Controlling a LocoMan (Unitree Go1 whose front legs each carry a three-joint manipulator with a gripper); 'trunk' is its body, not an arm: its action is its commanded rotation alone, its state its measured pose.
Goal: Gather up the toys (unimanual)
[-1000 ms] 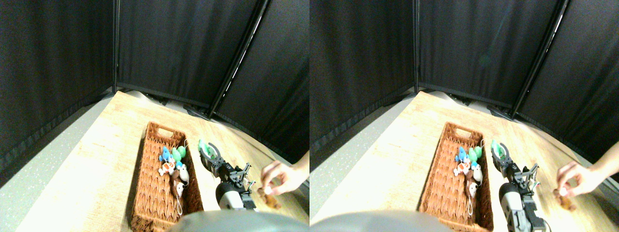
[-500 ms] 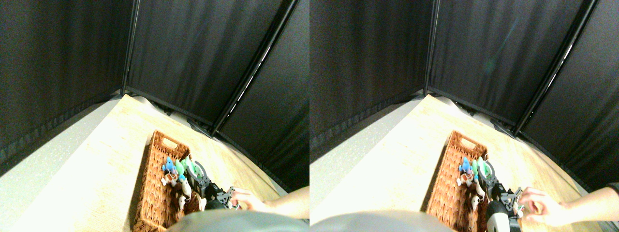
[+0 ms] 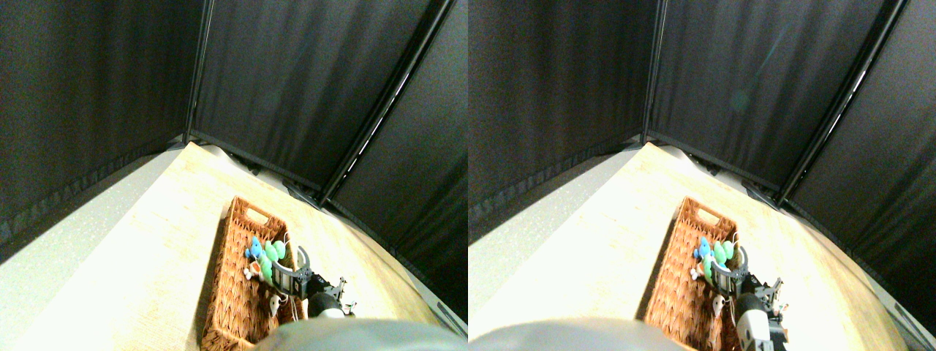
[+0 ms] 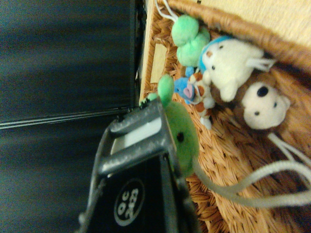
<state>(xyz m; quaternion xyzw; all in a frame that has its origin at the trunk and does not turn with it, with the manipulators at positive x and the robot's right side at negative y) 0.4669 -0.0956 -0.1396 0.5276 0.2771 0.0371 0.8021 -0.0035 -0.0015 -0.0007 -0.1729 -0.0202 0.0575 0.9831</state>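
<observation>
A long brown wicker basket (image 3: 228, 292) lies on the wooden table. Inside it are a blue toy (image 3: 254, 247), a green toy (image 3: 273, 250) and a white toy (image 3: 274, 304). My right gripper (image 3: 282, 276) hangs over the basket's right side, open, having just let go of another green toy (image 3: 265, 268). In the wrist view this green toy (image 4: 181, 136) presses against the dark jaw frame, and its grey string tail (image 4: 252, 191) trails over the weave. Beyond it lie a green toy (image 4: 189, 41), a white toy (image 4: 228, 65), a small blue toy (image 4: 183, 90) and a brown toy with a pale face (image 4: 265, 104).
Black curtain panels (image 3: 292, 88) on dark poles close off the back. The light wooden table (image 3: 168, 241) runs from the far corner toward me, with speckled grey floor (image 3: 66, 241) beyond its left edge.
My gripper has carried the green toy left, from beside the basket to over its inside. The person's hand with a brown toy has left the view. The camera tilted after the first frame.
</observation>
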